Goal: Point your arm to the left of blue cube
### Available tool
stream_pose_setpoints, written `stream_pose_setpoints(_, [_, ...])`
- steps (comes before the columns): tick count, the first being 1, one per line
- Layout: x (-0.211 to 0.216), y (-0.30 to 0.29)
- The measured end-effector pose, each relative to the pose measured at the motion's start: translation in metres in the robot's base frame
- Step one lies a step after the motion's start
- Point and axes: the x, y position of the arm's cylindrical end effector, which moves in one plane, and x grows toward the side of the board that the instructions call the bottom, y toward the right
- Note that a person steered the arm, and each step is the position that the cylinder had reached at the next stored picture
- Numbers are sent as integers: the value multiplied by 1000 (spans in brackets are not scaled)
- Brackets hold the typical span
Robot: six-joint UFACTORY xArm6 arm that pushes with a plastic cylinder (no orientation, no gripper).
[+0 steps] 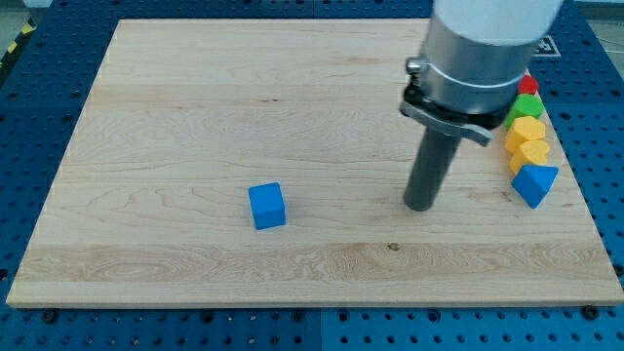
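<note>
One blue cube (267,206) sits alone on the wooden desk (195,97), low and a little left of the board's centre, nothing touching it. My tip (421,206) rests on the desk well apart from the cube, at about 3 o'clock from it, at nearly the same height in the view.

Progress, as I judge it: the task is not yet done. The target spot lies at 9 o'clock from the blue cube, and my tip stands on the opposite side. What is left is the whole traverse, and a straight run toward 9 o'clock would meet the cube, so the path likely needs to pass round it by 12 or 6 o'clock.

No claw is fitted; the arm ends in a plain rod, so there is no open or closed state to record and nothing is gripped.

Other items: at 3 o'clock from my tip, along the desk's edge, a tight column of blocks: a blue triangular block (535,183) lowest, two yellow blocks (529,139) above it, then a green block (525,104) and a red block (528,85).

Hard to make out: the arm's grey housing covers part of the green and red blocks, so their shapes cannot be told. The yellow shapes are uncertain too. The arm's upper part is cut off at 12 o'clock.
</note>
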Motion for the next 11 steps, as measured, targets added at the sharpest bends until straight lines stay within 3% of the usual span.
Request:
stream_pose_setpoints(3, [-65, -116])
stream_pose_setpoints(6, [-73, -228])
stream_pose_setpoints(11, [-36, -241])
